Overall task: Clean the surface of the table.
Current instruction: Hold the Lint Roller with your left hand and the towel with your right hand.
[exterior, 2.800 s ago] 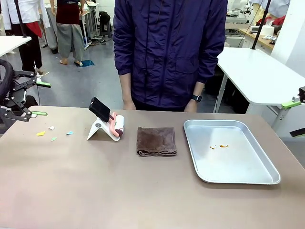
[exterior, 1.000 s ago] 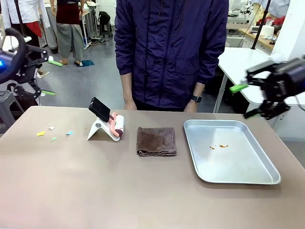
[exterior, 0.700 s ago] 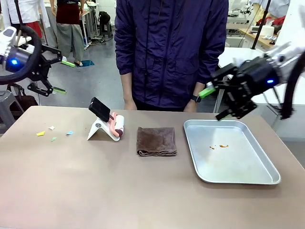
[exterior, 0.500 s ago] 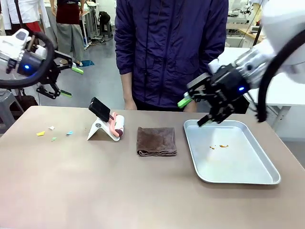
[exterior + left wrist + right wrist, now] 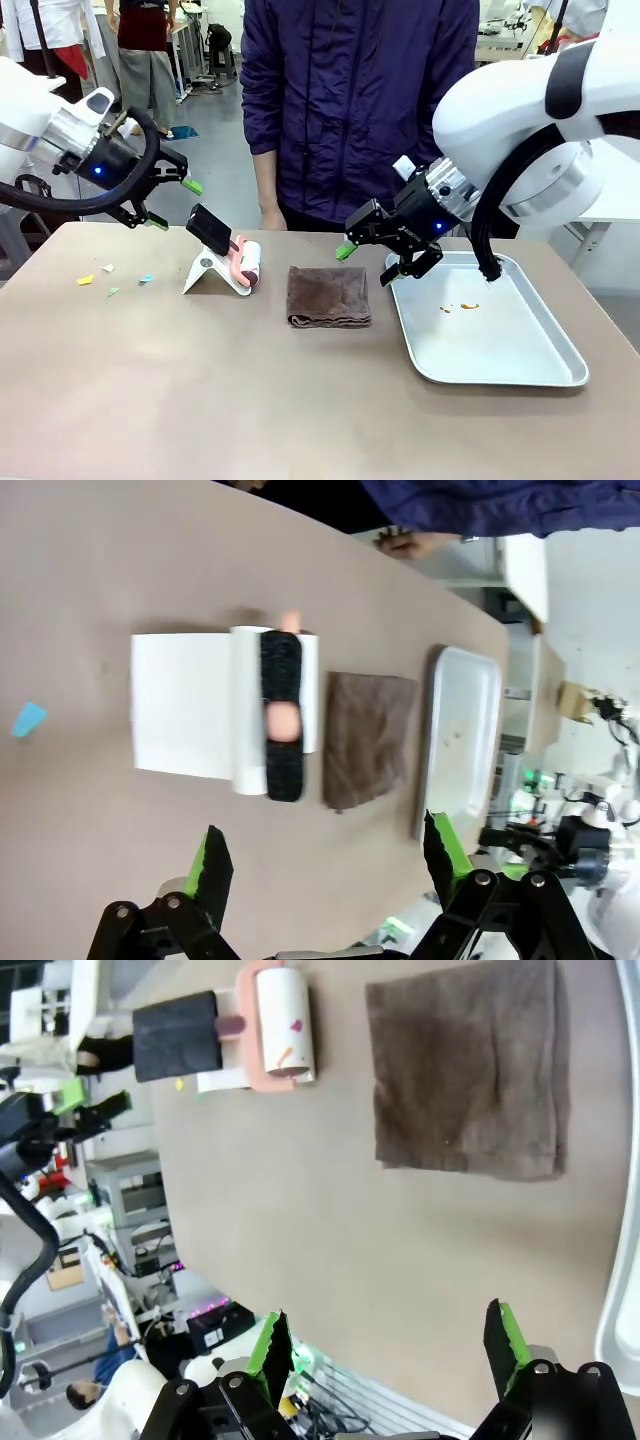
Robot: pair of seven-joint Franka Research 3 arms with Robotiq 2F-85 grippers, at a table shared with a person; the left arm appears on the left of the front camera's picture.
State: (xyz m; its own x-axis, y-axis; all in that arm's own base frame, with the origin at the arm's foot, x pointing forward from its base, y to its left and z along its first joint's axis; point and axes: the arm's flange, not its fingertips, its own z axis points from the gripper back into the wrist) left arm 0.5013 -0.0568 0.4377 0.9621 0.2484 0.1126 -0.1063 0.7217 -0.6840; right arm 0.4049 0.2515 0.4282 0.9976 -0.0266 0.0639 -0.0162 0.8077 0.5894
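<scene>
Near the table's [image 5: 200, 400] far edge, left gripper [image 5: 172, 205] has neared the lint roller [image 5: 247, 262], right gripper [image 5: 367, 262] the brown cloth [image 5: 328, 295]; jaws wide, grasping likely next.

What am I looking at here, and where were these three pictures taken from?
Two white robot arms work at a brown table, facing a person in a dark jacket. The wide picture comes from a fixed camera between the arms; the other two from cameras on their wrists. The left gripper hovers near a lint roller on a white stand; the right gripper hovers by a folded brown cloth. A metal tray with orange stains and some paper scraps lie there too. Both grippers are open, holding nothing.
</scene>
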